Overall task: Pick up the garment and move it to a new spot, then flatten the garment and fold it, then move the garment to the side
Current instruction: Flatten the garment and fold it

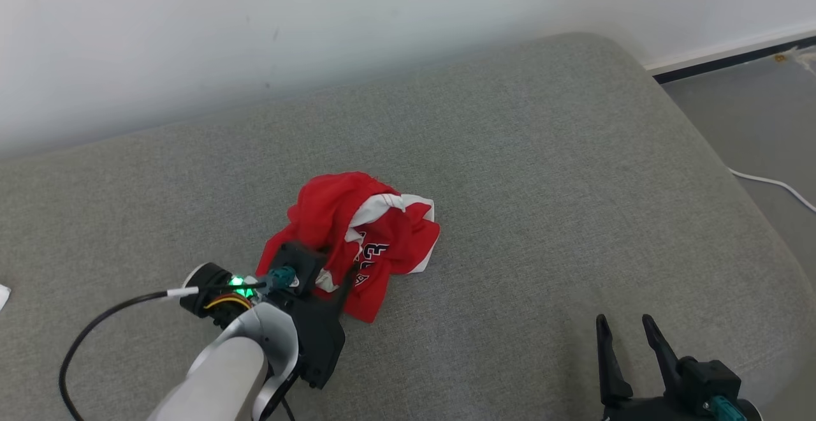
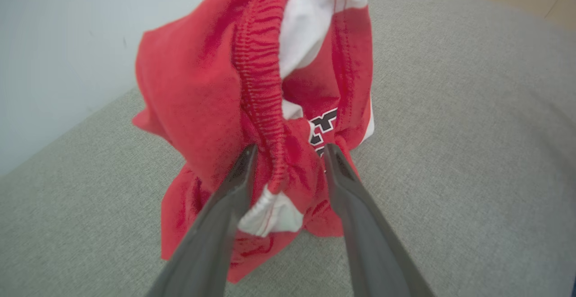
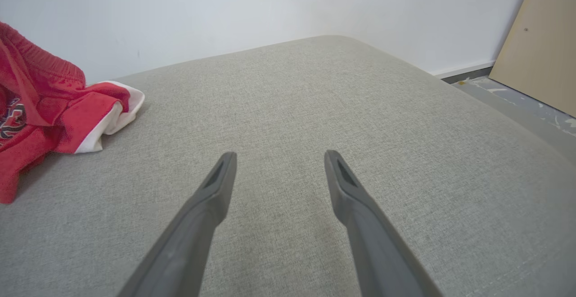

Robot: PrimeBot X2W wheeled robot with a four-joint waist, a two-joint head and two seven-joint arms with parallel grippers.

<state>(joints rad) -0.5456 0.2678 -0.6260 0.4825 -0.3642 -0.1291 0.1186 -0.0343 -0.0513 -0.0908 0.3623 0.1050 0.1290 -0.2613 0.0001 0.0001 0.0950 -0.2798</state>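
My left pincer (image 2: 288,153) stands spread wide. Its two fingers straddle a bunched fold of the red shorts (image 2: 198,99) at the elastic waistband, with cloth between them but not squeezed. The shorts lie crumpled near the middle of the grey upholstered seat (image 1: 542,185). My right pincer (image 3: 279,157) is released over bare upholstery, well apart from the shorts.

Pale grey rounded forearm (image 1: 223,370), black wrist housing (image 1: 315,335) with a green light (image 1: 237,282), teal connector (image 1: 280,276), looping black cable (image 1: 95,325); long dark tapered fingers (image 3: 348,198).
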